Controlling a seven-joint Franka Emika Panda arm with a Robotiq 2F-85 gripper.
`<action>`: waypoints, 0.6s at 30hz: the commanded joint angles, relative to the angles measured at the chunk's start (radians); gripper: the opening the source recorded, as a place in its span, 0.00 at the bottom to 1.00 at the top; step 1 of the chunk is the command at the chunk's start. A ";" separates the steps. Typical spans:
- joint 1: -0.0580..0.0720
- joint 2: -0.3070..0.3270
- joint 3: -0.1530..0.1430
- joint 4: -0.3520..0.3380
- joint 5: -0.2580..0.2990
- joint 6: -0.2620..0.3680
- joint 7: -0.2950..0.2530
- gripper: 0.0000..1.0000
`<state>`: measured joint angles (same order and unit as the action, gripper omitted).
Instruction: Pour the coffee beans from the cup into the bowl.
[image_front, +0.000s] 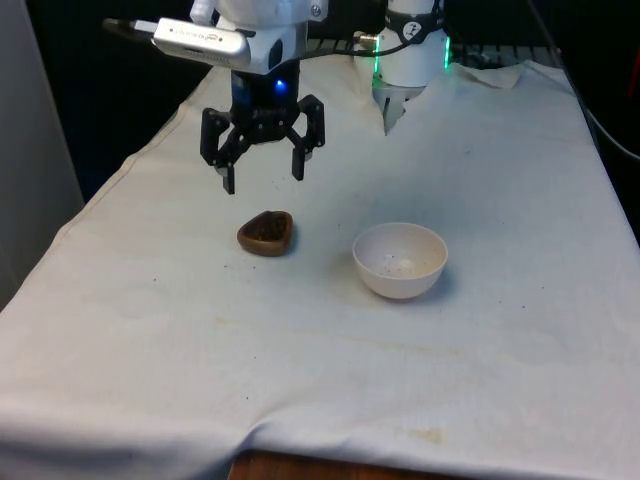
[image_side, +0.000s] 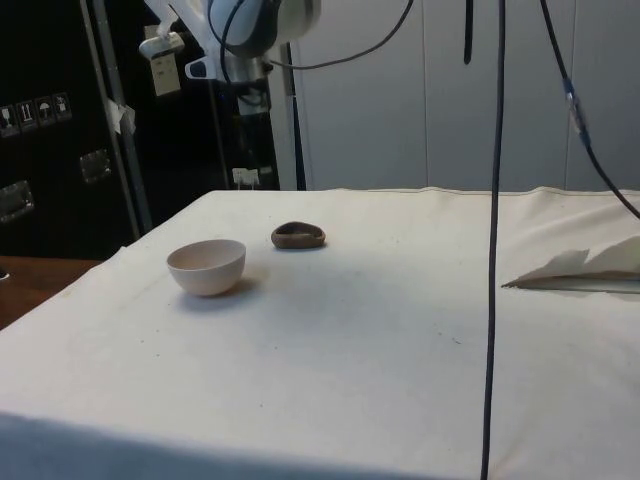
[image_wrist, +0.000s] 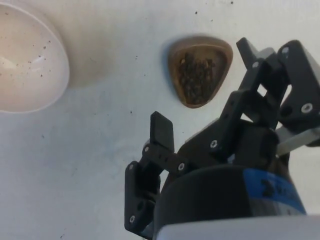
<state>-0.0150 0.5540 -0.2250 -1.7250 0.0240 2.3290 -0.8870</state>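
A: One brown cup (image_front: 266, 233) is sitting on the cloth; it is holding a heap of dark coffee beans (image_wrist: 198, 73), too many and too small to count.

B: One white bowl (image_front: 400, 260) is standing beside it; one gripper (image_front: 263, 177) is hanging above, showing two fingers.

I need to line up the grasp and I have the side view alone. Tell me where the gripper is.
Observer: The gripper hangs above the brown cup, clear of it.
Operator: Report the fingers.
Observer: Open, nothing between them.
Operator: Check the cup's contents.
Observer: The wrist view shows dark coffee beans inside.
Operator: Now the bowl.
Observer: The white bowl holds only a few dark specks.
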 joint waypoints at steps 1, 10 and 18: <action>-0.005 0.000 0.007 -0.003 0.007 0.005 -0.022 1.00; -0.005 0.002 0.006 -0.011 0.017 0.011 -0.091 1.00; -0.009 -0.001 0.000 -0.029 0.020 0.016 -0.167 1.00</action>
<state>-0.0200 0.5570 -0.2300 -1.7460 0.0410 2.3320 -1.0460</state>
